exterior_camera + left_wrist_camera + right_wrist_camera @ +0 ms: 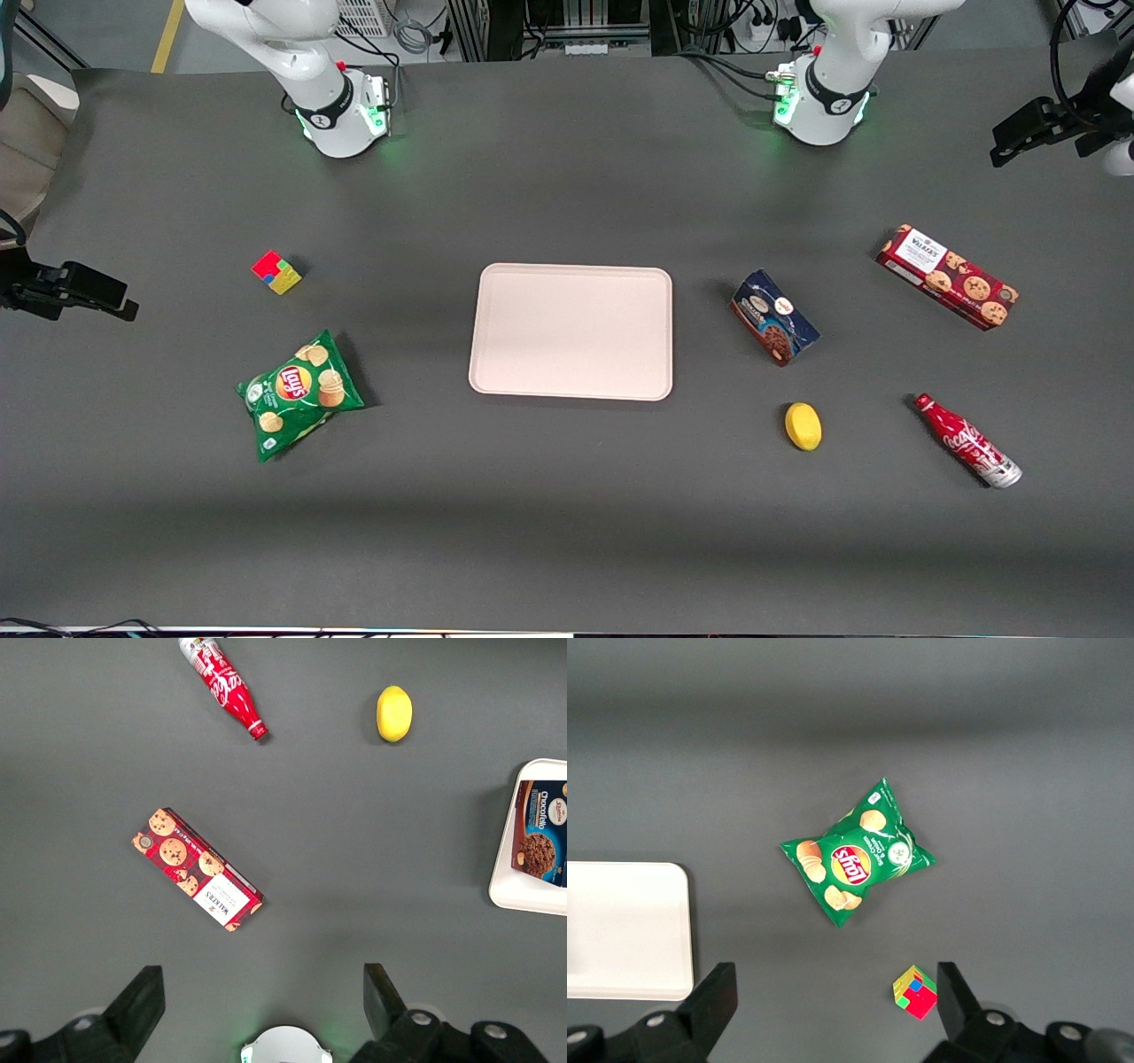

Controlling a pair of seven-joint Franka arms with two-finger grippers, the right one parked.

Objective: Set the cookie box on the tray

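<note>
Small navy-blue cardboard cookie box [774, 316] on table just beside flat pale pink rectangular tray [571, 332], toward working arm's end, not touching. Long red cardboard cookie box [946, 276] farther that way. Gripper [261, 994] high above that end.

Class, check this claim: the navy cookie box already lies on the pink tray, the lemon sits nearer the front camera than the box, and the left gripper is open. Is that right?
One part is wrong. In the front view the cookie box stands on the table beside the tray, not on it. The lemon is indeed nearer the camera, and the gripper, up above the table's working-arm end, is open.
</note>
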